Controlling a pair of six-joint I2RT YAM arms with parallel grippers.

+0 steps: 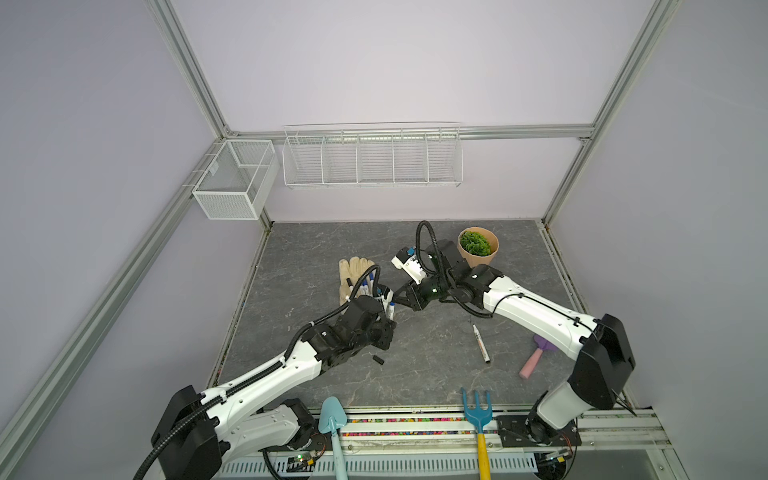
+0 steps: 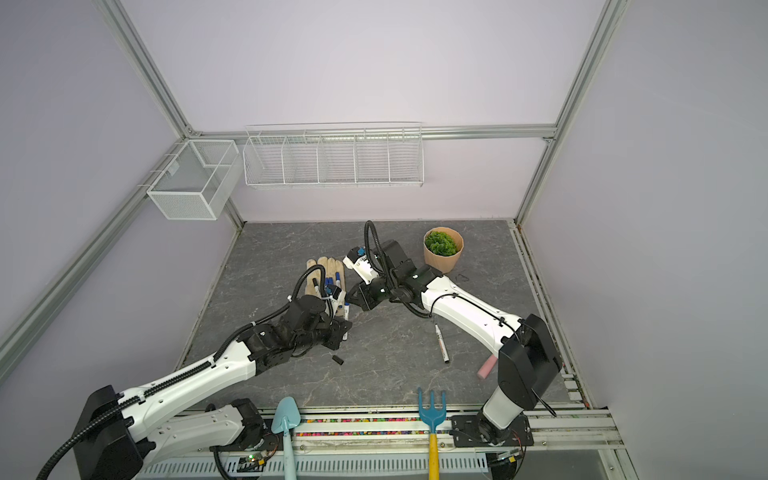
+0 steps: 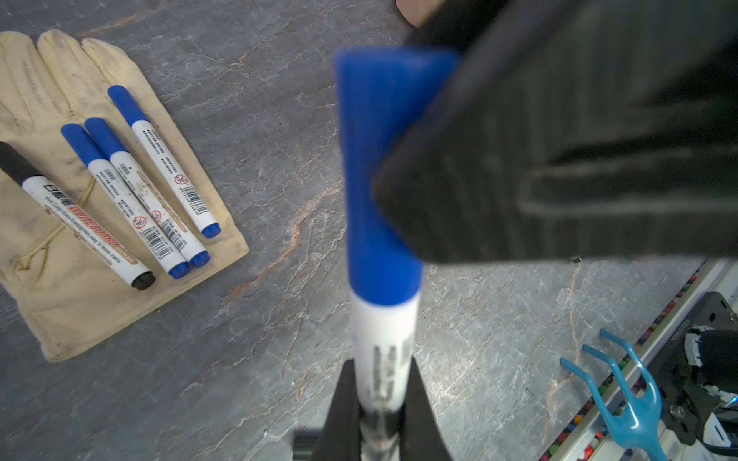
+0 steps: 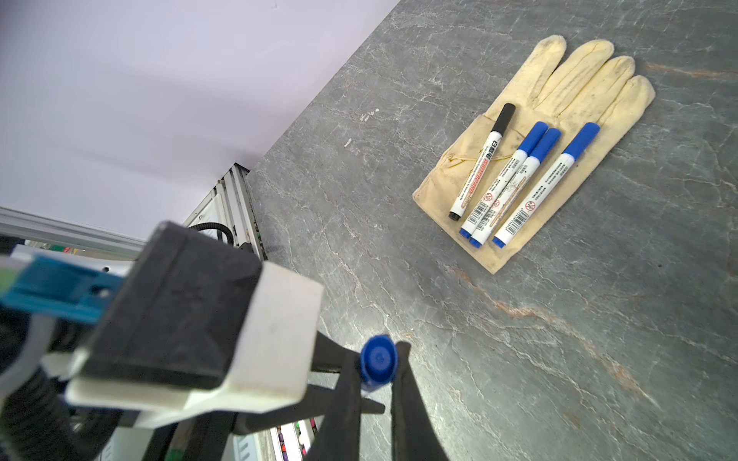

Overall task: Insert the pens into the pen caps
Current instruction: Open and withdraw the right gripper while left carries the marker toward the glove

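1. Left tool [image 3: 381, 367] first: its jaws are clamped on the white barrel of a pen [image 3: 383, 331], holding it up off the tabletop [image 1: 419, 374] about mid-table, just right of the glove [image 4: 579, 68].
2. Right tool [image 4: 378, 361] meets it from the right, jaws pinched together on the blue cap [image 3: 375, 159] that sits over that pen's tip.
3. The two tools are nose to nose in both top views, with pen and cap in one line between them.
4. From the left wrist view, the cap's rim looks to meet the white barrel, so I'd call this cap on or very nearly home. Whether it has clicked fully, I cannot tell.
5. Moving outward, on the glove, left of the tools and a little farther back, lie four capped pens [image 4: 502, 183] side by side, one black-capped and three blue-capped. Those are done.
6. Nearer and to the right, a loose pen [image 1: 481, 343] lies alone on the tabletop and looks uncapped.
7. A black cap [image 1: 377, 360] lies just on the near side of the left tool, well apart from that pen.
8. Score so far, as I judge it: four finished, the fifth at its final press, and the sixth pair waiting.
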